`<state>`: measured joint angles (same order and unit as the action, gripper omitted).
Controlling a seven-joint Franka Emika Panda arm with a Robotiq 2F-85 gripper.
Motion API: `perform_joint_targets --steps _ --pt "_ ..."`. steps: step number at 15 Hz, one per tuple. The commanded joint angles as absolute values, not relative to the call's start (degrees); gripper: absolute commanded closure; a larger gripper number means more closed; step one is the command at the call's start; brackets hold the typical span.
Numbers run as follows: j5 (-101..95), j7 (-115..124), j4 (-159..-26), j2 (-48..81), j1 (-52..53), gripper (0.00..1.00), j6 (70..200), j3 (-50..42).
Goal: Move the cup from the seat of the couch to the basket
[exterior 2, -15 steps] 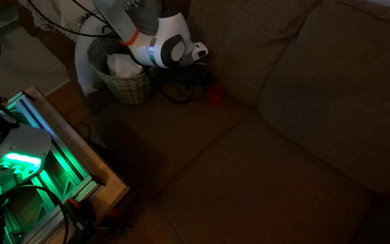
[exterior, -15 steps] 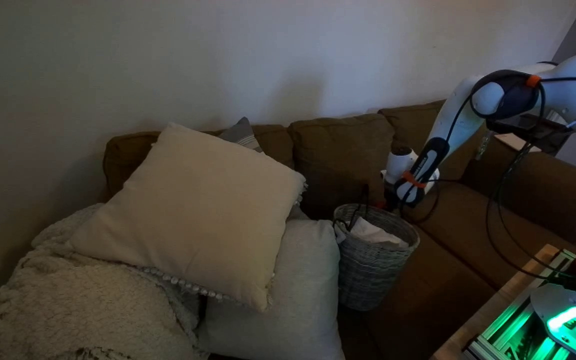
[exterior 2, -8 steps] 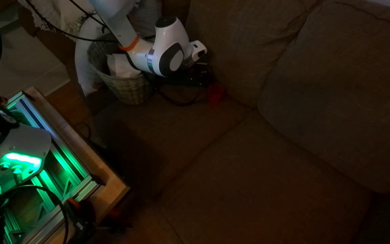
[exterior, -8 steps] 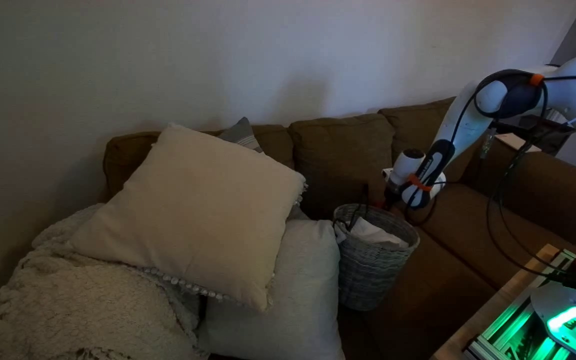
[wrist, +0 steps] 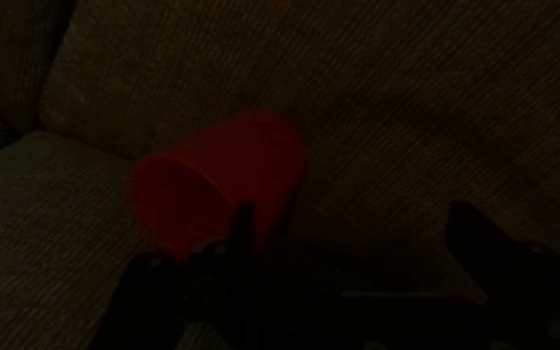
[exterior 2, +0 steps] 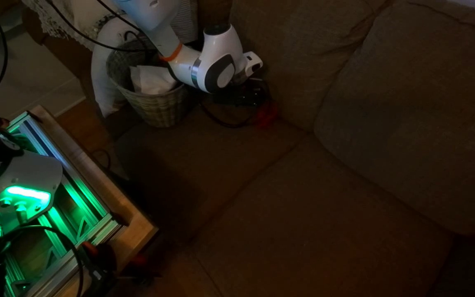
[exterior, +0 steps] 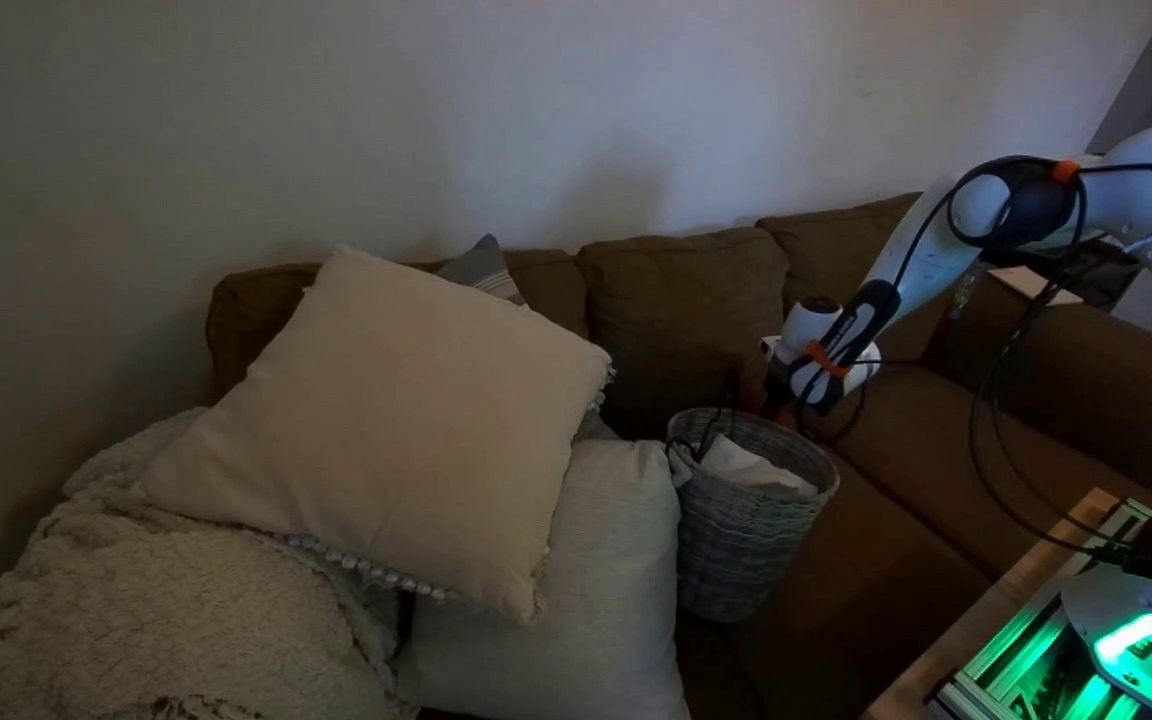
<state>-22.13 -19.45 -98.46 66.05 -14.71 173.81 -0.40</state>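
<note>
Though near, cup (wrist: 236,167) partly behind tool (wrist: 352,209).

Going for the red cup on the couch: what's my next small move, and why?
I'd probably shift the gripper toward the left of the wrist view, without closing yet. It stands open, but the red cup sits mostly left of the gap there, with one finger showing across it; closing now would likely miss it or push it.
</note>
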Motion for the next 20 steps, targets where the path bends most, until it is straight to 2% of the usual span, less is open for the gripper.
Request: perform_joint_targets --steps 1,4,11,16,18,19,20 --pt "-21.4 -25.2 -97.6 66.1 -18.6 0.0 172.5 3.8" --pt "-21.1 -32.3 -99.4 64.4 -24.0 0.0 166.0 10.7" --pt "-16.7 -26.2 -96.8 64.3 -19.1 0.0 164.9 3.7" --pt "-16.0 -27.0 -92.2 70.1 -19.4 0.01 167.4 3.9" --pt "-15.3 -26.8 -89.1 72.9 -19.3 0.08 165.6 4.0" --pt "-14.9 -26.4 -87.4 74.5 -18.9 0.28 164.7 3.6" --pt "-14.6 -26.4 -86.5 75.4 -18.9 0.29 164.4 3.7"
